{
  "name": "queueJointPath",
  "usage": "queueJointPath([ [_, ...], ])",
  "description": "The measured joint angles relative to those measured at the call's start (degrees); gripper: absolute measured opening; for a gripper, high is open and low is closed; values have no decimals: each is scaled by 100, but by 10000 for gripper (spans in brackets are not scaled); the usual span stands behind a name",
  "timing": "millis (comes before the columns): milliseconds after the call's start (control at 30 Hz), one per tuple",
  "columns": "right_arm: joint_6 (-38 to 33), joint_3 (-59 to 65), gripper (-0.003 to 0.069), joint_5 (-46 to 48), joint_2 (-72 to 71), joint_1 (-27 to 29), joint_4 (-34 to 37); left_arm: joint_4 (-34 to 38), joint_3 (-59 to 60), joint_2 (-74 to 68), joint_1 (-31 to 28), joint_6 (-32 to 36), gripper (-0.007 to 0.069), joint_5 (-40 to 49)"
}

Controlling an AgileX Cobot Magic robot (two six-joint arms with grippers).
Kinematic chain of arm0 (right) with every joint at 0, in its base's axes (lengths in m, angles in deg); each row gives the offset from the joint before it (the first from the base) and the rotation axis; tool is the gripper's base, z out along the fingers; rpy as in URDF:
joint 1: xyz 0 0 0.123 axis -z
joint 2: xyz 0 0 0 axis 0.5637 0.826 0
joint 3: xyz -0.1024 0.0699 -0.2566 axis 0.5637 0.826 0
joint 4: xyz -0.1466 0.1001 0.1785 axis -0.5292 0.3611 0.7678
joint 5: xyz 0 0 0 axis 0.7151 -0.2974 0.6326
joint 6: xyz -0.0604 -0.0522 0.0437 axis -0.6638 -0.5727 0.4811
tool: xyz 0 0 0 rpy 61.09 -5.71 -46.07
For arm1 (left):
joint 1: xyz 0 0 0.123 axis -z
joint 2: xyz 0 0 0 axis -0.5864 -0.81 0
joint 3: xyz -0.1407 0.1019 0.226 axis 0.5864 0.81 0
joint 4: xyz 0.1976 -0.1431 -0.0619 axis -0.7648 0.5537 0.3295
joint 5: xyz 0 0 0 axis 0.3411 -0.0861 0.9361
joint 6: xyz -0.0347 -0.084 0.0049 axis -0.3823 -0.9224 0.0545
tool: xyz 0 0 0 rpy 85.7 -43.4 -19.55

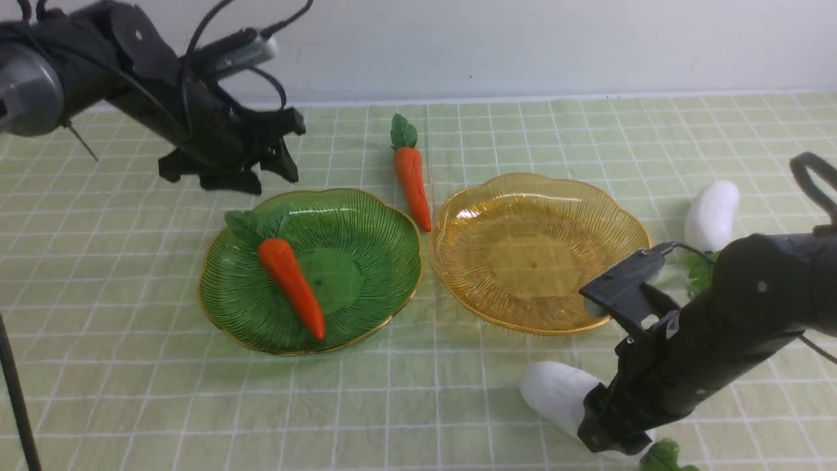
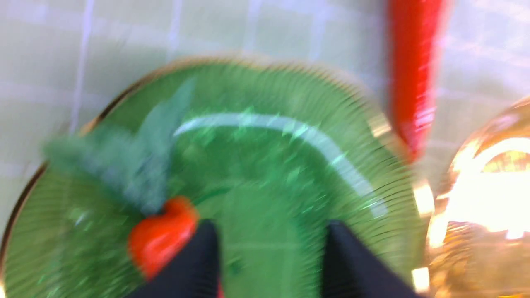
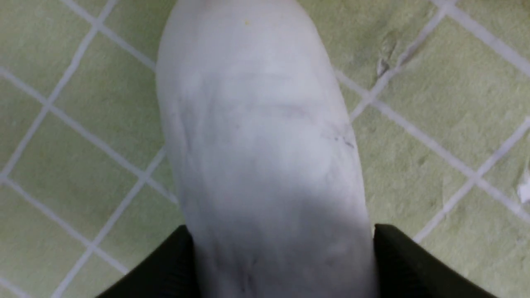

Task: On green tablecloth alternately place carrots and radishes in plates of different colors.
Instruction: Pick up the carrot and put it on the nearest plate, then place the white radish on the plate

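Note:
On the green tablecloth (image 1: 131,392) stand a green plate (image 1: 379,261) and an amber plate (image 1: 523,261). One carrot (image 1: 291,284) lies in the green plate, and a second carrot (image 1: 412,176) lies on the cloth behind the gap between the plates. The amber plate holds nothing. My left gripper (image 1: 291,147) hovers over the green plate's far left rim, open and empty, its fingers (image 2: 198,260) apart over the plate (image 2: 269,165). Near the front edge lies a radish (image 1: 556,392), with my right gripper (image 1: 608,432) shut on its sides (image 3: 256,124). Another radish (image 1: 711,212) lies right of the amber plate.
A white wall runs along the back of the table. A thin dark rod (image 1: 16,399) stands at the front left edge. The right arm's black body (image 1: 732,314) reaches over the cloth in front of the far radish's leaves.

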Motion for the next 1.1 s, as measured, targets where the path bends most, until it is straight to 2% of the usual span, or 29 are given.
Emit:
queueJointPath([
  [33, 25, 0, 475, 54, -13, 0, -9, 0, 0, 0, 16, 15, 143, 11],
  [67, 180, -94, 475, 428, -152, 0, -67, -12, -418, -13, 156, 135, 56, 75],
  [133, 415, -243, 475, 922, -459, 0, -95, -6, -938, -79, 314, 202, 15, 121],
  [267, 809, -667, 475, 1296, -1141, 0, -113, 30, -1839, -540, 592, 256, -6, 163],
  [367, 996, -1364, 475, 966, -1248, 192, -136, 55, -2440, -1261, 751, 256, 10, -157],
  [533, 1520, -2466, 475, 664, -354, 794, -188, 69, -2939, -2281, 923, 256, 132, -680],
  [667, 1671, -3012, 475, 771, 387, 919, -264, 83, -3091, -2819, 979, 256, 264, -987],
  [767, 1676, -3286, 475, 831, 833, 919, -264, 89, -3123, -3129, 986, 256, 390, -1185],
  [867, 1683, -3381, 475, 759, 1185, 919, -264, 68, -3138, -3292, 986, 256, 473, -1277],
  [967, 1688, -3381, 475, 695, 1374, 919, -264, 57, -3138, -3369, 986, 312, 519, -1336],
  [1100, 1688, -3381, 476, 527, 1484, 919, -264, 65, -3138, -3434, 1003, 485, 531, -1570],
])
